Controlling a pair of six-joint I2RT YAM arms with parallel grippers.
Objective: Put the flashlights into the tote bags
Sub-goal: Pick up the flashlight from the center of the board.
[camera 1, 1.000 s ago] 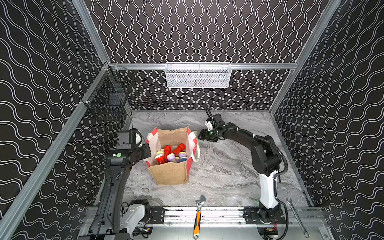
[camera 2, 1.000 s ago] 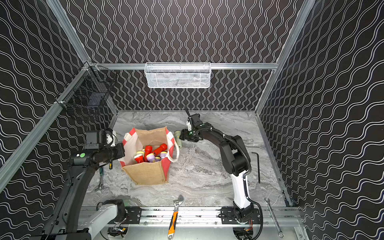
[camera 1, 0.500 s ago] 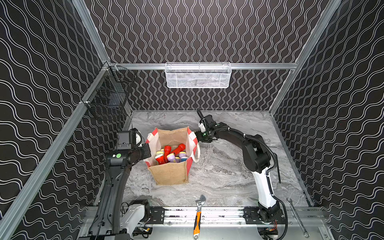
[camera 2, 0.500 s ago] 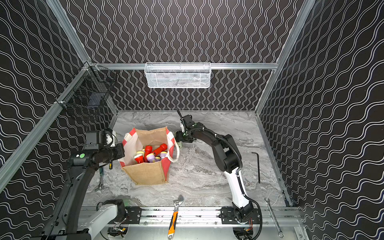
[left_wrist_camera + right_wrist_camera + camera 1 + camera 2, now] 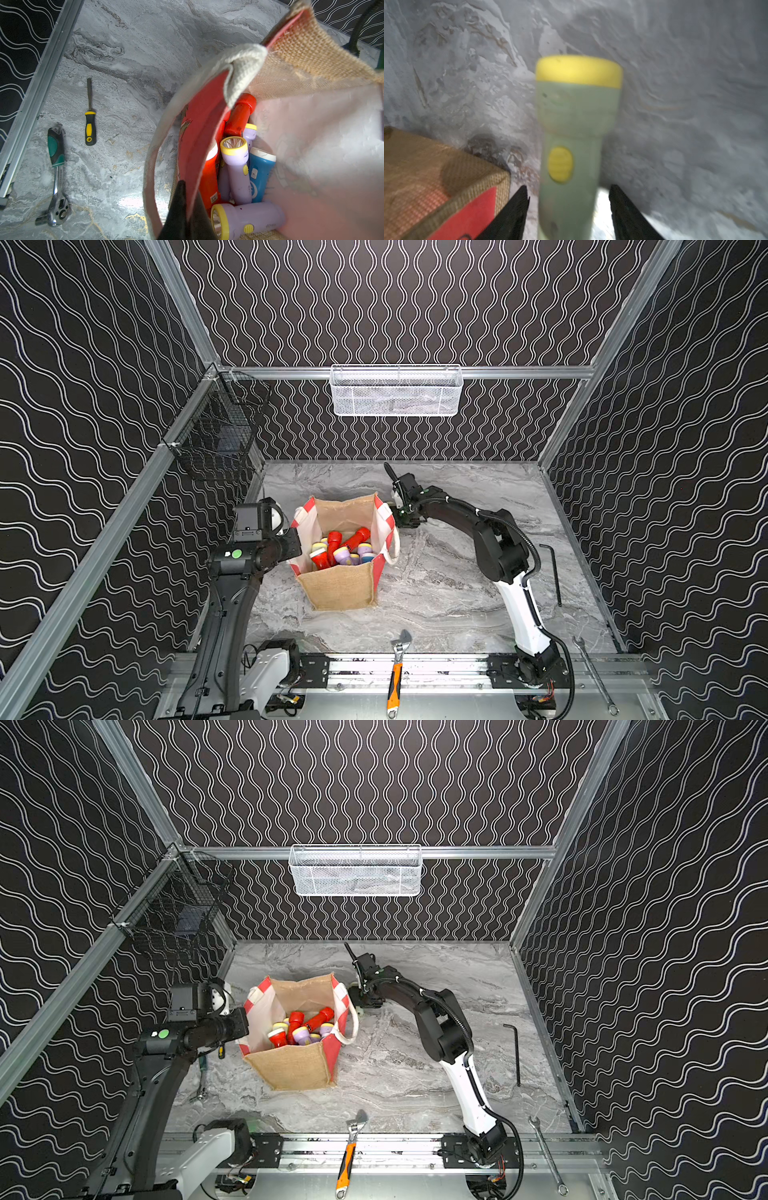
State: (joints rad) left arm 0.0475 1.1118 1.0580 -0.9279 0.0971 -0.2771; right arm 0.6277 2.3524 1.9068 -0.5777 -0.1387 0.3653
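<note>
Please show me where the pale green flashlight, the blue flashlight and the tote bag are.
pale green flashlight (image 5: 571,116): right wrist view, on its body below the yellow rim.
blue flashlight (image 5: 259,178): left wrist view, on its blue body.
tote bag (image 5: 338,585): in a top view, on its tan front wall.

Blur is softening the pale green, yellow-rimmed plastic flashlight (image 5: 571,128) in the right wrist view, and the picture's edge is cutting off its tail. In both top views the right gripper (image 5: 403,520) and the boxy tan jute tote bag (image 5: 338,585) are largely hiding it. Mesh is obscuring the contents of the white wire basket (image 5: 397,391).
</note>
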